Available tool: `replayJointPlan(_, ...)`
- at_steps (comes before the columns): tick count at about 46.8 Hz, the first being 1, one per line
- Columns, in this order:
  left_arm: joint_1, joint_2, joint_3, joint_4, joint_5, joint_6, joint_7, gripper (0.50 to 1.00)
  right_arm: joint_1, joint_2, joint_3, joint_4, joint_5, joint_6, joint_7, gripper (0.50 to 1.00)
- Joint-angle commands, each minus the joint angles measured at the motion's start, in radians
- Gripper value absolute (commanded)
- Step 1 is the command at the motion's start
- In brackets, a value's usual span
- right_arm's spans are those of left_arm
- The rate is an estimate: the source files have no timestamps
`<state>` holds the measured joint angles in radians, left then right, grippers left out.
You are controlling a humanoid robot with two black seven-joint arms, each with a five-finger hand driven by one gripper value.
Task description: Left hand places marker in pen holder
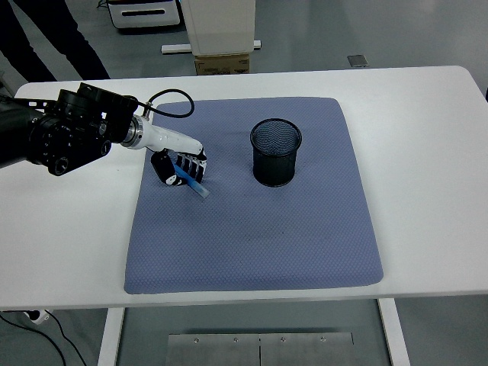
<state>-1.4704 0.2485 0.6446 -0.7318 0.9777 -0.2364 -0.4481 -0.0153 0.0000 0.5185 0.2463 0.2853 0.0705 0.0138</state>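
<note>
My left hand reaches in from the left edge over the left part of the blue mat. Its fingers are curled around a blue marker, whose lower end sticks out to the lower right just above the mat. The black mesh pen holder stands upright on the mat, to the right of the hand and apart from it. My right arm is out of view.
The mat lies on a white table. A person's dark legs stand beyond the table's far left corner. A white cabinet and a cardboard box stand on the floor behind the table.
</note>
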Motion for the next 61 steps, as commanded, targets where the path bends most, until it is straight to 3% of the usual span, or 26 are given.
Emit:
replayJointPlan(1,-0.002,0.002,-0.006,0.000,-0.004,0.000,0.000,0.500,0.000,0.000,0.000,-0.001,0.000,-0.001,0.000,1.000)
replayJointPlan(61,-0.074,0.006,-0.128,0.002,-0.105,0.003,-0.027,0.500,0.000,0.000,0.000,0.001,0.000,-0.002,0.000,1.000)
